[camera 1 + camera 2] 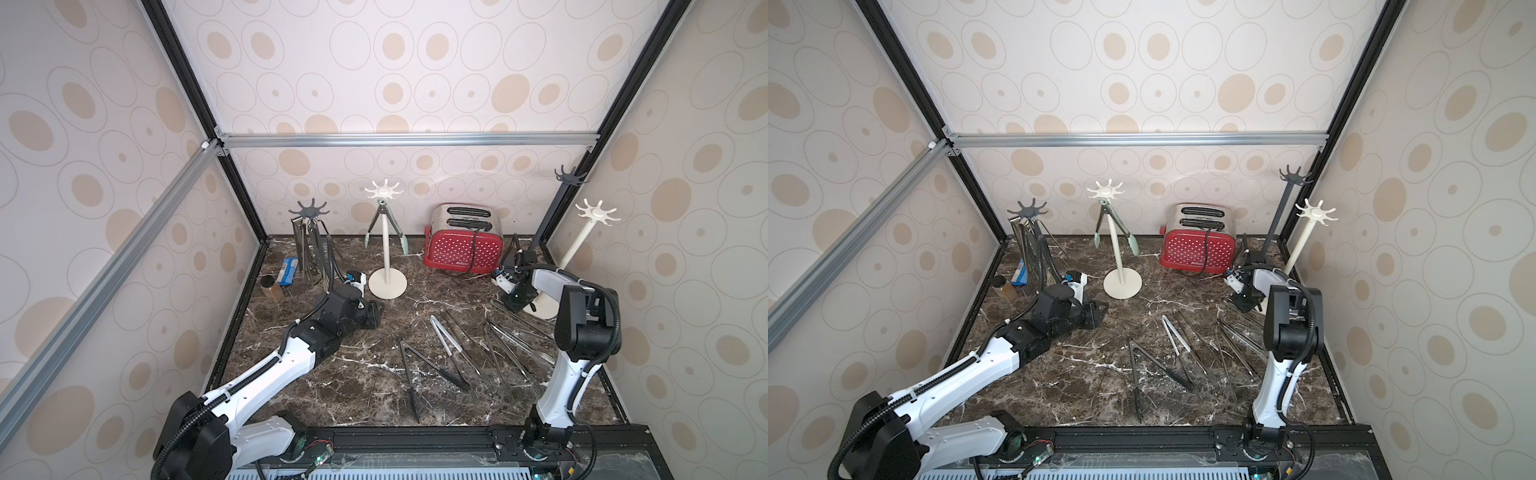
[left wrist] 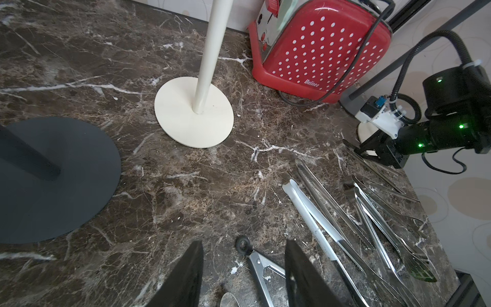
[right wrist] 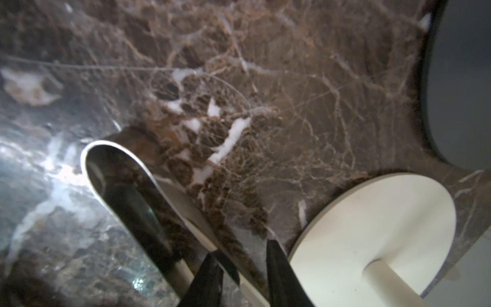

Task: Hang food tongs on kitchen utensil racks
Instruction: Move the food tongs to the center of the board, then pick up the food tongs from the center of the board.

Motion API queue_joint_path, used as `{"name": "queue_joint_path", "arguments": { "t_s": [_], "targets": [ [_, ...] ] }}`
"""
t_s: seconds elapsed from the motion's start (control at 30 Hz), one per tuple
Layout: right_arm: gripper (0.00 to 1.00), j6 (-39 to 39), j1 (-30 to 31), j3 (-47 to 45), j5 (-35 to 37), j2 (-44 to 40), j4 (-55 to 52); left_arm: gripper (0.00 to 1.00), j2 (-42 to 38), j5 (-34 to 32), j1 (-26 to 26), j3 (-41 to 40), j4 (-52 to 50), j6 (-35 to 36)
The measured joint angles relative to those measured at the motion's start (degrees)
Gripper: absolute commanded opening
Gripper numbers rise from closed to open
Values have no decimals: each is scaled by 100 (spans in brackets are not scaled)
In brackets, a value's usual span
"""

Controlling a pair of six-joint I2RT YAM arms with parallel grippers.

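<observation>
Four kitchen utensil racks stand here. The dark grey rack (image 1: 309, 212) at the back left carries several steel tongs. A cream rack (image 1: 382, 191) holds pale green tongs (image 1: 384, 226). Another dark grey rack (image 1: 569, 174) and a cream rack (image 1: 596, 212) stand at the right wall. More food tongs lie on the marble: a black pair (image 1: 409, 374), a white-handled pair (image 1: 444, 340) and several steel ones (image 1: 511, 345). My left gripper (image 2: 243, 276) hangs open well above the table, by the black pair's hinge ring (image 2: 243, 243). My right gripper (image 3: 241, 271) is part open around steel tongs (image 3: 127, 191) beside the cream base (image 3: 372, 226).
A red polka-dot toaster (image 1: 463, 245) with a black cord stands at the back. A blue packet (image 1: 289, 270) and a brown jar (image 1: 272, 289) sit near the left wall. A dark rack base (image 2: 66, 180) lies close to my left gripper. Walls close three sides.
</observation>
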Motion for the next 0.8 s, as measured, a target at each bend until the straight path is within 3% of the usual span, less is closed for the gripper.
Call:
{"name": "queue_joint_path", "arguments": {
  "t_s": [0.13,0.8],
  "targets": [
    [29,-17,-116,-59,-2,-50,-109,48,59,26,0,48,-2,0],
    [1,-68,-175,-96,-4,-61,22,47,50,33,2,131,37,2]
  ]
}}
